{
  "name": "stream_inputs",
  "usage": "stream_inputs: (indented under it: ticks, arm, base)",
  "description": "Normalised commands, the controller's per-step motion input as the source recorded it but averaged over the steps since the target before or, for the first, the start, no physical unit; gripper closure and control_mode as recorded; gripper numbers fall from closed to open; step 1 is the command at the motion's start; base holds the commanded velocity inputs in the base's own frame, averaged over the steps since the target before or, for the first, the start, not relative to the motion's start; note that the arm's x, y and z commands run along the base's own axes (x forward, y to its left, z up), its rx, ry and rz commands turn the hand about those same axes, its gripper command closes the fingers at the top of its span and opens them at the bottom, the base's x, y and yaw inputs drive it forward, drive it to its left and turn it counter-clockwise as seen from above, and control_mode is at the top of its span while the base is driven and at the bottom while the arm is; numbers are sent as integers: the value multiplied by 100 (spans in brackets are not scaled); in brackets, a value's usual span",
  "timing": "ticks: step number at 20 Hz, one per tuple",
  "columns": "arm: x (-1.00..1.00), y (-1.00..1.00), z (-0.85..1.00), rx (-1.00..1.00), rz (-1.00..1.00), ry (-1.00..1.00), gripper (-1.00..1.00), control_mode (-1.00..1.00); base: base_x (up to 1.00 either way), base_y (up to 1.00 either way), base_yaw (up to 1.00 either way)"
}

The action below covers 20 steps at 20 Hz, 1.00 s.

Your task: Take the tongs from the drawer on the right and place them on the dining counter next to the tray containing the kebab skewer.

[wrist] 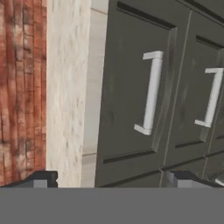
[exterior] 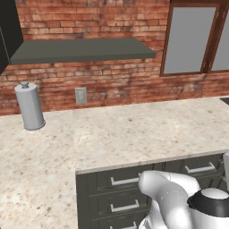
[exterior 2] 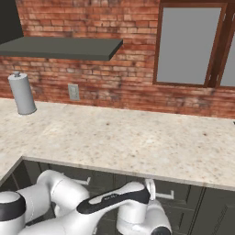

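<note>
Now the hand [wrist: 111,179] (fingers spread wide, holding nothing) faces the drawer [wrist: 144,87]

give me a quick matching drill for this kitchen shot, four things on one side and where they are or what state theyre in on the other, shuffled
Things:
1. paper towel roll
2. outlet
3. shelf
4. gripper

Places or states:
A. on the brick wall, just above the counter
B. open, facing shut drawer fronts
C. upright on the counter, at the left
D. fixed high on the wall, above the counter

Pairs: 1-C, 2-A, 3-D, 4-B
</note>
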Motion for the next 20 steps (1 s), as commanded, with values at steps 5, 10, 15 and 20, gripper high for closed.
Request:
stream_inputs:
  ticks: [5, 10, 15, 20]
  arm:
    - [0, 0, -15, 8, -5, 0, -100, -100]
    - [0, 0, -28, 10, -4, -4, -100, -100]
    - [0, -1, -13, 7, -1, -2, -100, -100]
    - [8, -11, -9, 4, 0, 0, -100, -100]
  base:
    - [0, 0, 0]
    - [0, 0, 0]
    - [0, 0, 0]
    - [0, 0, 0]
